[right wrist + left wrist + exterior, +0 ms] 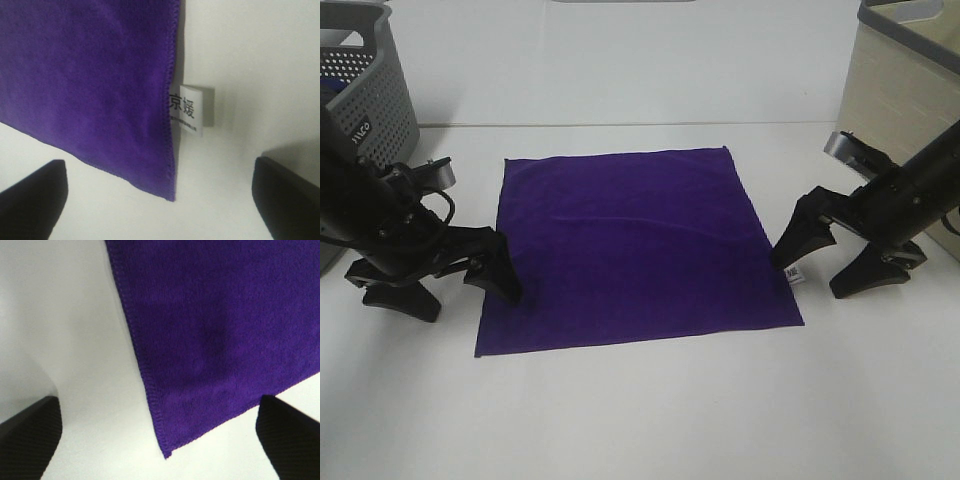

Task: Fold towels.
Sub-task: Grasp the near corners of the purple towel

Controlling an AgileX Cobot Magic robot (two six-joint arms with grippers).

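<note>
Nearest the high camera, the bare white table (pixel 640 420) is stretching across the foreground, and the purple towel (pixel 635 245) is lying on it just beyond, in the middle between the two arms. The towel is lying spread out flat as a single square layer, with a faint crease running across its middle. A small white tag (pixel 794 272) with dark printed characters is sticking out from the towel's right edge, close to the near right corner, and is lying flat on the table.

The left gripper (pixel 468 303) is sitting low at the towel's left edge with its jaws standing wide apart. One of its fingers (pixel 505 285) is reaching the towel's edge, while the other is standing well out over bare table. Its wrist camera is showing the towel's near left corner between the two dark fingertips (pixel 30 440). Whether any fingertip is touching the cloth cannot be told.

The right gripper (pixel 811 277) is sitting low at the right edge, its jaws also spread wide and holding nothing. Its inner finger is coming down just beside the tag, and its wrist camera is showing the near right corner and the tag between the fingertips (pixel 287 195).

A grey perforated basket (pixel 370 90) is standing at the far left of the table, and a beige bin (pixel 900 90) is standing at the far right.
</note>
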